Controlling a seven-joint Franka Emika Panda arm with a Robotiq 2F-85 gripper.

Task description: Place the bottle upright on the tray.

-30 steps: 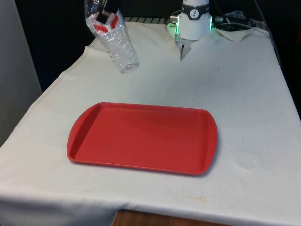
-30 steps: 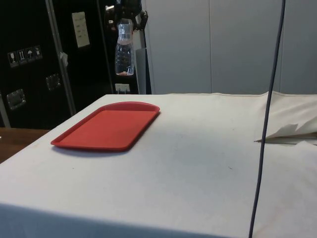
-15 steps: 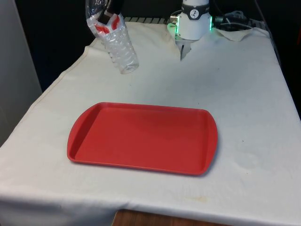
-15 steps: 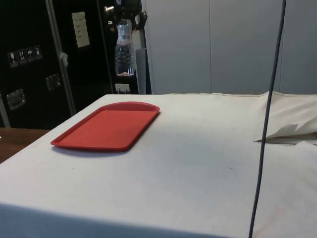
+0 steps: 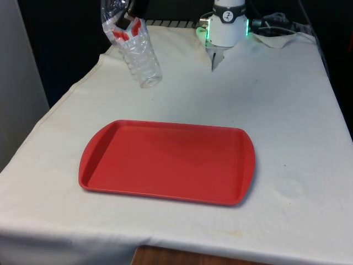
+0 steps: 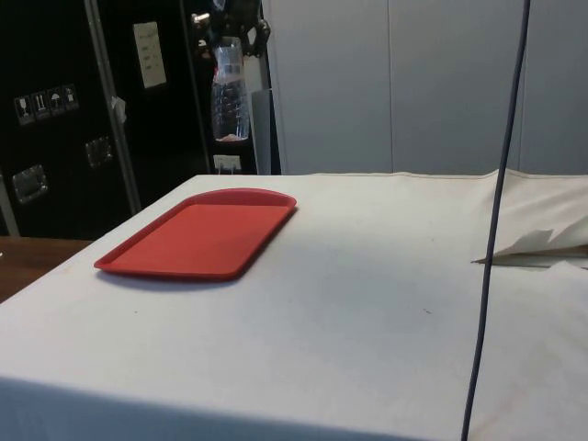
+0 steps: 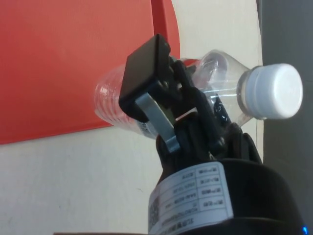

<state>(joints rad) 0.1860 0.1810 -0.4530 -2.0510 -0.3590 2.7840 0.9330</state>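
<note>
Right now we hold the clear ribbed plastic bottle point(image 5: 139, 55) near its white-capped neck between closed fingers point(image 7: 151, 110), high above the counter point(image 5: 276, 110) beyond the red plastic tray point(image 5: 165, 163), where its tilt risks toppling on landing.

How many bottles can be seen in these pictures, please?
1. The clear bottle with a white cap hangs in the air, held near its neck by the gripper, above the table's far edge, beyond the red tray. Nothing suggests another is hidden.

A white-clothed table point(image 6: 367, 303) stands before dark cabinets point(image 6: 64, 110) and pale wall panels point(image 6: 395, 83).
</note>
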